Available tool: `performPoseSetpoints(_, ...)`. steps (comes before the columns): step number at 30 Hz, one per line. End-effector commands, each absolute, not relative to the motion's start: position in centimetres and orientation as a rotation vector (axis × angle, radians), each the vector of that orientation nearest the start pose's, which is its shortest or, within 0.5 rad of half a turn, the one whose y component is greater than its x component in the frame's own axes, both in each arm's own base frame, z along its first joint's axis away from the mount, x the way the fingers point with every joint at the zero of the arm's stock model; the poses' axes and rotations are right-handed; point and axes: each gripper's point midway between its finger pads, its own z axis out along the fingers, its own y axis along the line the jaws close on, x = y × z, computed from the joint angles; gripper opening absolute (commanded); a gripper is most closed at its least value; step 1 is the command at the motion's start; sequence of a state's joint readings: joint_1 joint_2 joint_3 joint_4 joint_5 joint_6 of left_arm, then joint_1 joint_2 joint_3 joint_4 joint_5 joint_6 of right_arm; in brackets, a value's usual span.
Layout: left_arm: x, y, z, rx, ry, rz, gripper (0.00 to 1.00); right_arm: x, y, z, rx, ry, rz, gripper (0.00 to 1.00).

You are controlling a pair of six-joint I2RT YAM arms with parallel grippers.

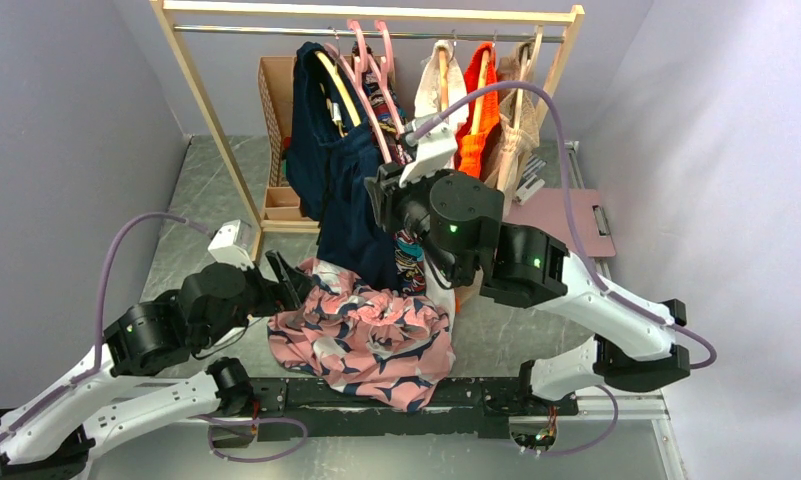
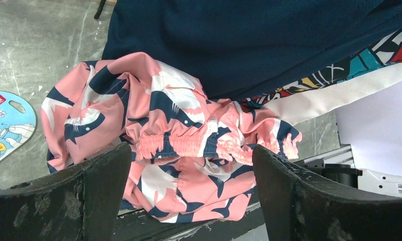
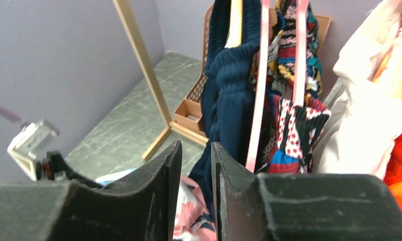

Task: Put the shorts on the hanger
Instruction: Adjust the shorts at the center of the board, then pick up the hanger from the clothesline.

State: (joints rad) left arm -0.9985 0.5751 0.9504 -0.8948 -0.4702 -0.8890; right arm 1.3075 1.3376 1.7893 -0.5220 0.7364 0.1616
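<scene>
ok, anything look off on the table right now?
The loose pink fabric shorts with navy-and-white print lie bunched in a heap at the table's near edge, their hem spilling over the black base rail. They are off the pale-pink plastic hanger, which hangs on the wooden rack among other garments.

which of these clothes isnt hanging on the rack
The pink shark-print shorts, heaped on the table; the navy garment, the white one and the orange one hang from the rail.
</scene>
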Motion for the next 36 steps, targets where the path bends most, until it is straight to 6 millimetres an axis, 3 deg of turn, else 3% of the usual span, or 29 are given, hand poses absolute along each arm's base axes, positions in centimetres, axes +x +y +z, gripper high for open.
performPoseSetpoints(1,15.4,-15.4,25.4,-0.172,2.109,-0.71,0.93,22.6,30.3,49.6,-0.291,1.582,0.419,0.31)
performPoseSetpoints(11,15.5,-17.1,23.3,-0.114,2.168,-0.708,0.92,26.1,29.2,46.6,-0.273,1.679,0.379,0.32)
performPoseSetpoints(28,15.7,-17.6,22.3,-0.092,2.185,-0.691,0.93,28.6,30.4,43.4,-0.323,1.754,0.388,0.34)
performPoseSetpoints(36,15.7,-17.7,21.7,-0.093,2.195,-0.683,0.93,29.7,30.5,42.4,-0.321,1.774,0.366,0.23)
